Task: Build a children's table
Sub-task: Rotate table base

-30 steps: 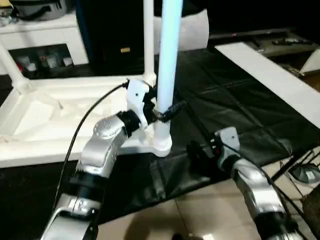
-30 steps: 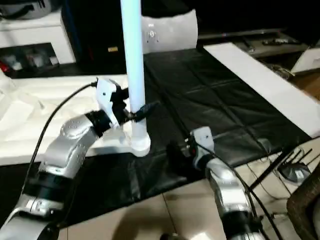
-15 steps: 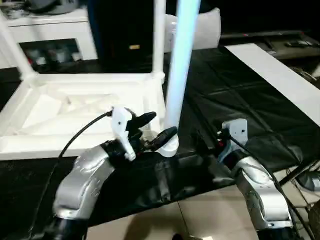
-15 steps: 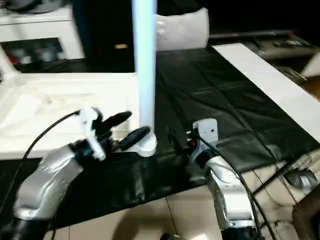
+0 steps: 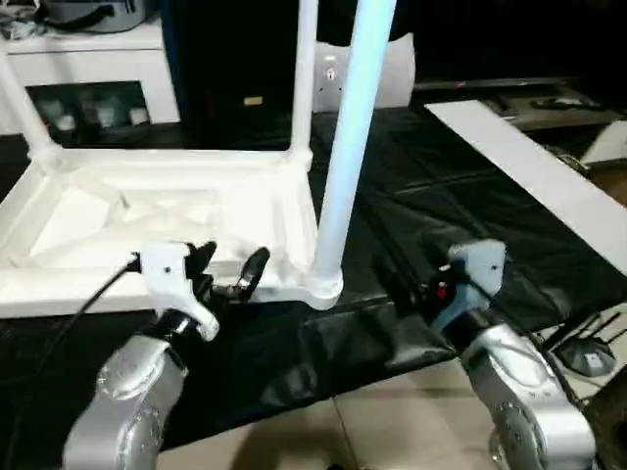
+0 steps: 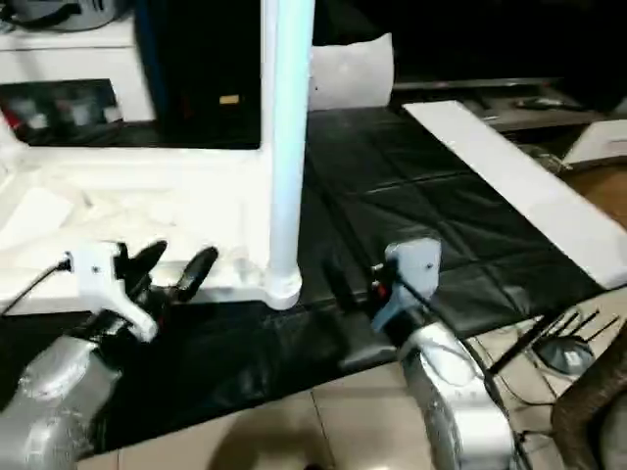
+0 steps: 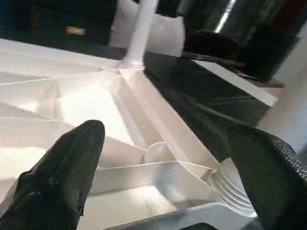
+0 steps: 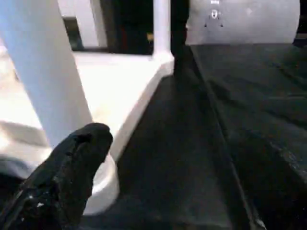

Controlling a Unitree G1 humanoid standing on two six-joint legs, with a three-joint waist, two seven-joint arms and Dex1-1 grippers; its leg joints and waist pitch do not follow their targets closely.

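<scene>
Table top (image 5: 157,211) upside down, three legs upright; left fingers (image 5: 257,266) spread, empty.

Both forearms are rounded silver shells with black joints behind them. The left gripper (image 5: 227,273) has two black, rounded fingers (image 7: 67,172) on a white block-shaped wrist mount, from which a thin black cable runs. The right gripper (image 5: 407,284) carries a similar pale mount with a small red mark; its black fingertip (image 8: 72,172) looks matte and textured.
</scene>
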